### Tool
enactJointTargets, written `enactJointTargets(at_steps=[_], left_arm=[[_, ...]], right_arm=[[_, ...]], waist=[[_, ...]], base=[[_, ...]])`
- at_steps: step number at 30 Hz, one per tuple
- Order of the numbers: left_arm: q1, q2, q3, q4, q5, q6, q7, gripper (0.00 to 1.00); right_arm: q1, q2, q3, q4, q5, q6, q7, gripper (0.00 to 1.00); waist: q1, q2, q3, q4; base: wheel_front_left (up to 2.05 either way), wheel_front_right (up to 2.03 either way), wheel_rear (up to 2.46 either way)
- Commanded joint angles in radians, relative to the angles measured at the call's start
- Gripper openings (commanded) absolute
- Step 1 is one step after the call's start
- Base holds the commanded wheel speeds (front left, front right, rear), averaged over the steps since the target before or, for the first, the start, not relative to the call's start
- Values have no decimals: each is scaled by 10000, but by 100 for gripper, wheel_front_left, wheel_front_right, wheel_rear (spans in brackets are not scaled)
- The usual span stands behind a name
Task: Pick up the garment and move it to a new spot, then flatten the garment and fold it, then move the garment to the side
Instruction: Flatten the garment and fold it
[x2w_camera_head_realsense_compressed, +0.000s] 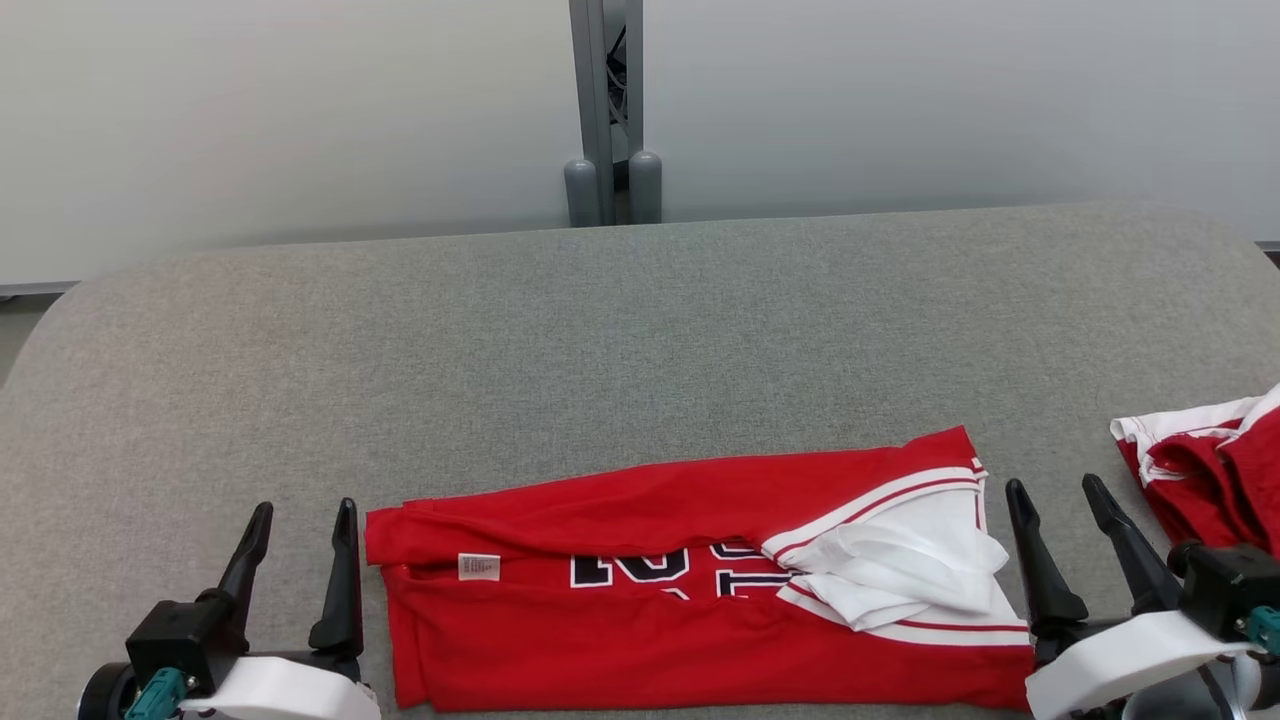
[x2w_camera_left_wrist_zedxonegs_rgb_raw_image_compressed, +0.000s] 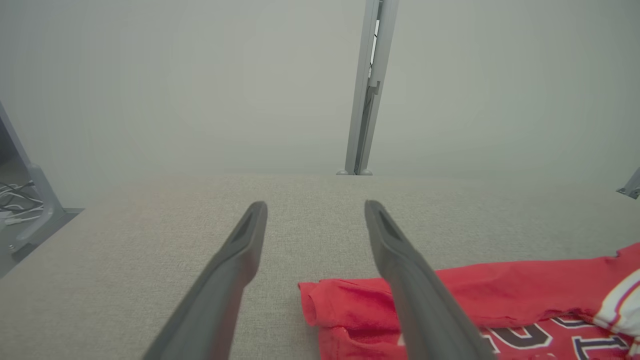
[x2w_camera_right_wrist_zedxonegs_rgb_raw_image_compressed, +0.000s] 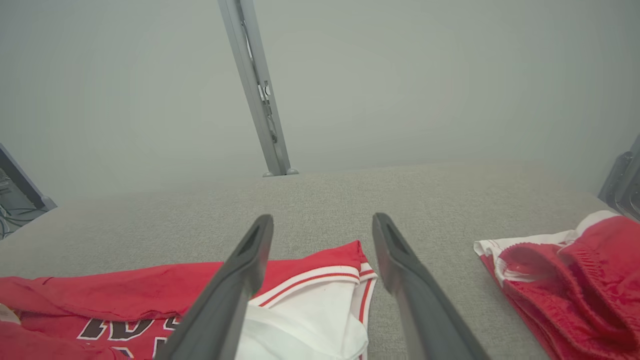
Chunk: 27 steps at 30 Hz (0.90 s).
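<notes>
Both pincers gape wide and hold nothing: the left gripper (x2w_camera_head_realsense_compressed: 305, 510) sits just off the left end of the folded red garment (x2w_camera_head_realsense_compressed: 600, 640), and the right gripper (x2w_camera_head_realsense_compressed: 1053, 487) sits just off its white-trimmed right end. The garment lies along the near edge of the grey fabric-covered table (x2w_camera_head_realsense_compressed: 640, 330), with a crumpled red-and-white bundle (x2w_camera_head_realsense_compressed: 1210, 470) near the right edge. Behind it stand pale wall panels (x2w_camera_head_realsense_compressed: 300, 120), split by a grey post (x2w_camera_head_realsense_compressed: 603, 100).

Grey padded table (x2w_camera_head_realsense_compressed: 640, 330): far half and left side bare, open to approach. Near centre is taken by the folded red garment (x2w_camera_head_realsense_compressed: 650, 610). A second red-and-white garment (x2w_camera_head_realsense_compressed: 1215, 480) lies near right, with a bare strip between them. A grey post (x2w_camera_head_realsense_compressed: 605, 110) stands beyond the far edge, centre.
</notes>
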Motion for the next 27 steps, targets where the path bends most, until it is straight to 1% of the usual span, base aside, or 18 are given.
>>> enactJointTargets(at_steps=[1, 3, 7, 19, 20, 23, 27], left_arm=[[-150, 47, -8, 13, -33, -46, 18, 100], [-208, 44, -48, -1, -12, -44, 43, 100], [-324, -1, -140, -33, 31, -67, 54, 100], [-949, -78, -350, 48, 138, -179, 55, 100], [-949, -78, -350, 48, 138, -179, 55, 100], [-1102, -106, -388, 103, 150, -237, 37, 100], [-1298, -128, -419, 191, 178, -271, 9, 100]], right_arm=[[37, -21, -50, 112, -42, -4, 103, 100], [35, -20, -39, 350, -79, -4, 174, 100], [-99, -70, 16, 1205, -133, -4, 274, 100], [-1325, -166, 378, 4029, 142, -5, -503, 100], [-1325, -166, 378, 4029, 142, -5, -503, 100], [-1650, -159, 423, 4708, 257, -5, -614, 100], [-2047, -126, 750, 5532, 533, -5, -710, 100]], waist=[[0, 0, 9, 23], [0, 0, 42, 63], [0, 0, 200, 154], [0, 0, 1042, 248], [0, 0, 1042, 248], [0, 0, 1231, 240], [0, 0, 1432, 221]], base=[[0, 0, 0], [0, 0, 0], [0, 0, 0], [0, 0, 0], [0, 0, 0], [0, 0, 0], [0, 0, 0]])
